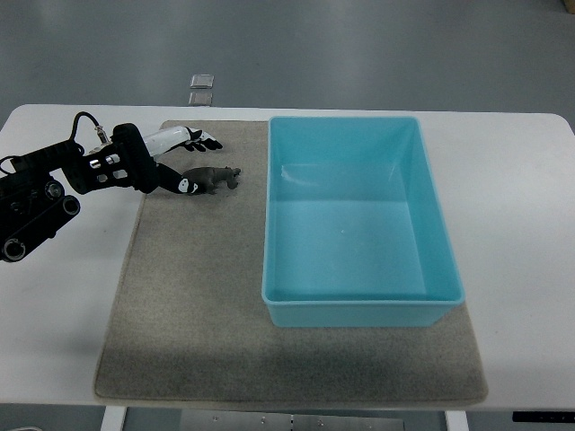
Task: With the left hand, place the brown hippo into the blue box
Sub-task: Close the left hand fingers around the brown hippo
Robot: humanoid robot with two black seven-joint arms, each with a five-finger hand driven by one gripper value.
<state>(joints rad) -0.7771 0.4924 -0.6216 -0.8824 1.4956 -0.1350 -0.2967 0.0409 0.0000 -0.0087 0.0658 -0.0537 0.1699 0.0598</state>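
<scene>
Just left hand (180, 162) beside hippo (214, 178)

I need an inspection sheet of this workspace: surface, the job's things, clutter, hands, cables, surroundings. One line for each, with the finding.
Surface: white table with a grey felt mat under the work area.
Job's things: brown hippo lies on the mat, left of the blue box; the box is empty and stands on the mat.
Clutter: nothing seen.
Hands: left hand at the hippo's rear end, fingers spread; contact cannot be told. Right hand not in view.
Cables: black cable loops above the left wrist.
Surroundings: grey floor with two small square plates beyond the table.
</scene>
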